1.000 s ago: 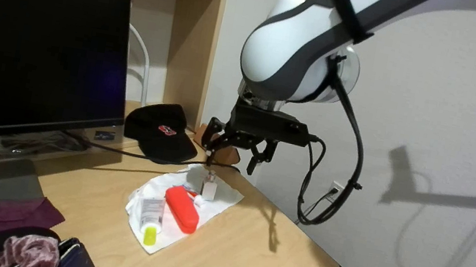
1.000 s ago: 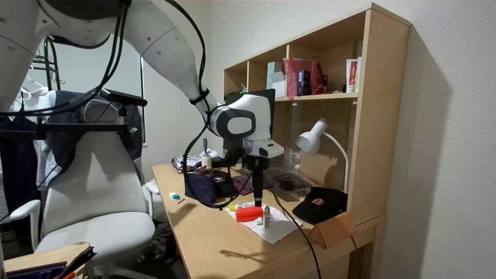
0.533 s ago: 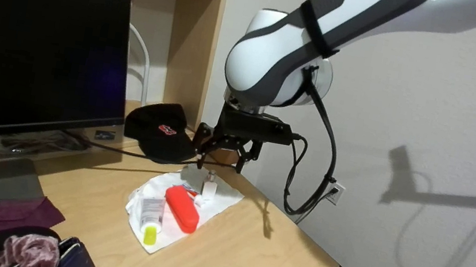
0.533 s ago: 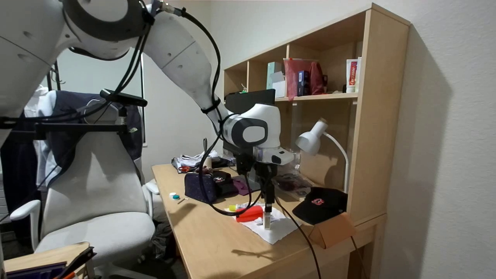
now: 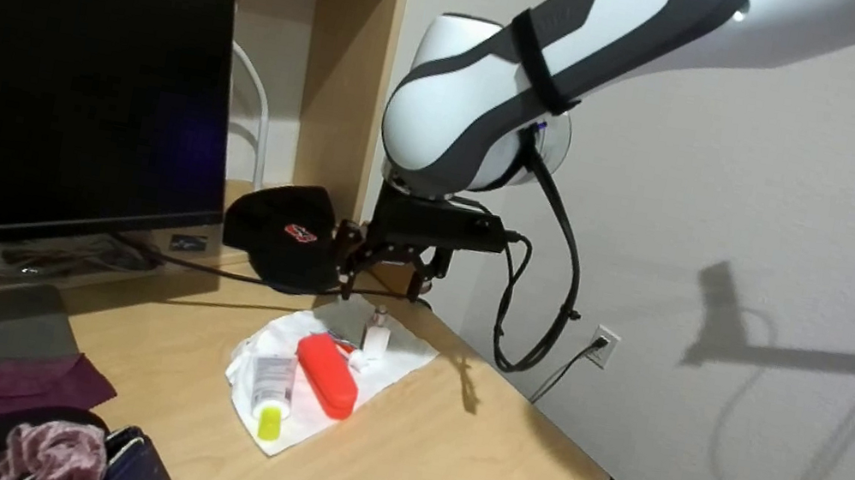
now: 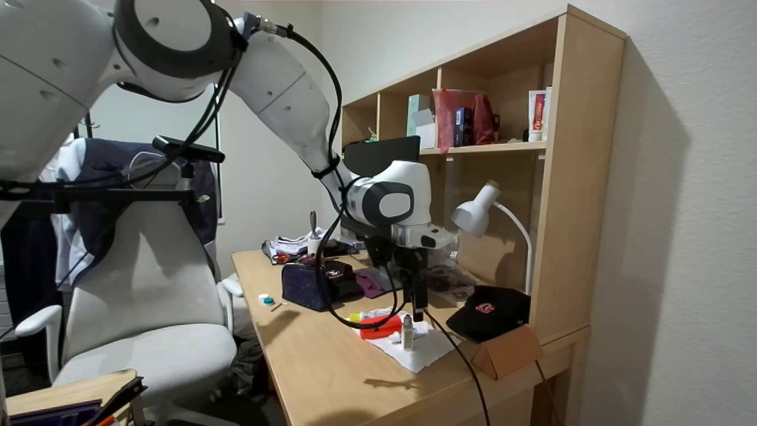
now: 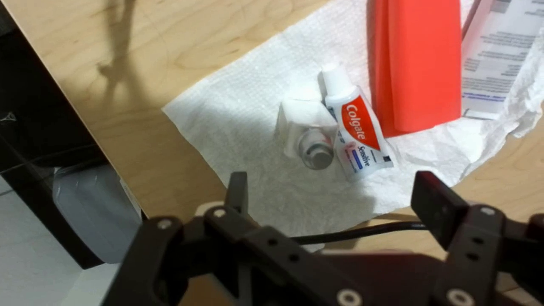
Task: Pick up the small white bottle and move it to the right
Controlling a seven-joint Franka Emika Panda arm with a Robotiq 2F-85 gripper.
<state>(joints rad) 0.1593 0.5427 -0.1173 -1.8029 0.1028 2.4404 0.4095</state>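
1 white bottle (image 7: 304, 129), 2 tubes (image 7: 359, 129), 1 red case (image 7: 420, 63), 2 fingers (image 7: 437, 208) apart

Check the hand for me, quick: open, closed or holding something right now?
Hand: open, holding nothing; the small white bottle stands apart from it.

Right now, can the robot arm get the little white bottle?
Probably yes: the gripper is open and nothing covers the small white bottle, though the toothpaste tube lies close beside it.
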